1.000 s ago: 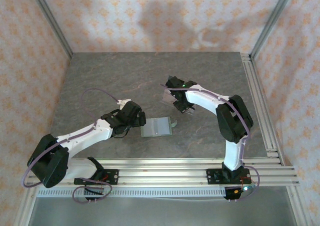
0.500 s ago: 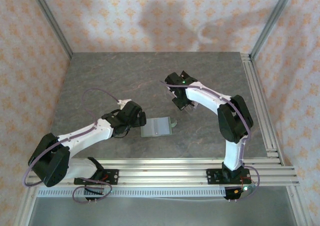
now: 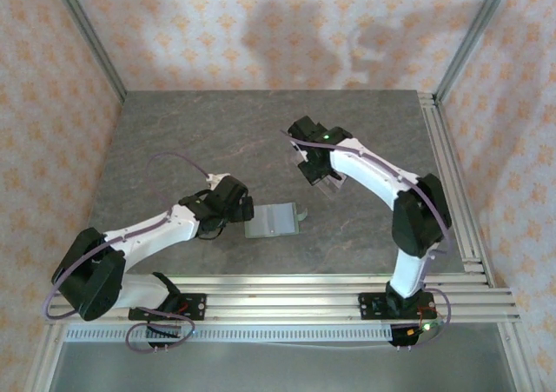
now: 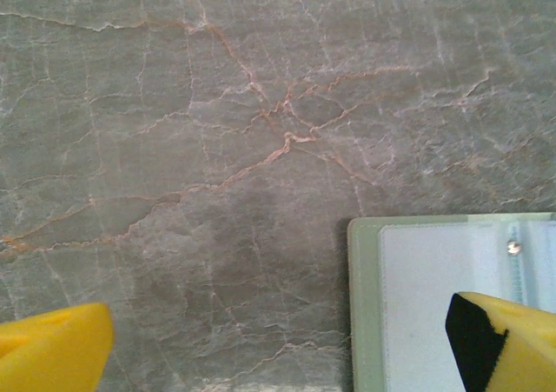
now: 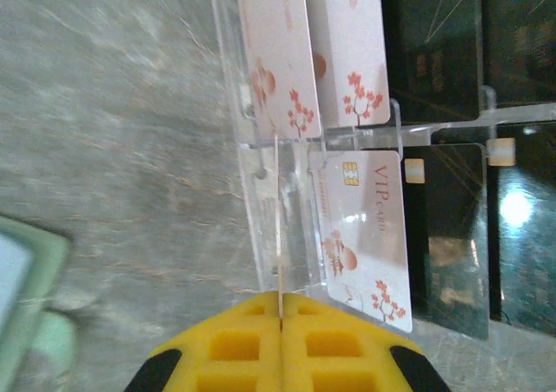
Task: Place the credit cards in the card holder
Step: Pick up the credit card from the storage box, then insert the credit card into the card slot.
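- While the right end effector (image 5: 280,309) is pressed fully together, a thin pale sliver runs straight up out of the seam between its pads. It reads as one pinched card (image 5: 278,218) seen edge-on; can't tell which edge is gripped.
- Just past it is the clear stand (image 5: 252,192). The other credit cards (image 5: 365,227) (pale, floral print, chip, "VIP") lean in its slots, and black panels (image 5: 443,227) fill the slots beside them.
- Left end effector (image 4: 278,344) is spread as wide as it goes, holds nothing, and sits low over the desk (image 4: 217,105). One pad overlaps a corner of the card holder (image 4: 434,270) in the wrist view; contact unclear.
- Card holder lies open and flat, pale lining up, snap stud showing. It's mid-desk between the arms, near the stand but apart from it.
- Handling, my read: the cards are light, stiff, slick plastic that flexes a bit but won't crumple. Grip across the faces at one end so the free end leads into the pocket. There's little pad contact, so a card may pivot or slip if it snags.
- Holder looks soft and light and will likely slide when pushed. Pin it at an edge, clear of the pocket mouth.
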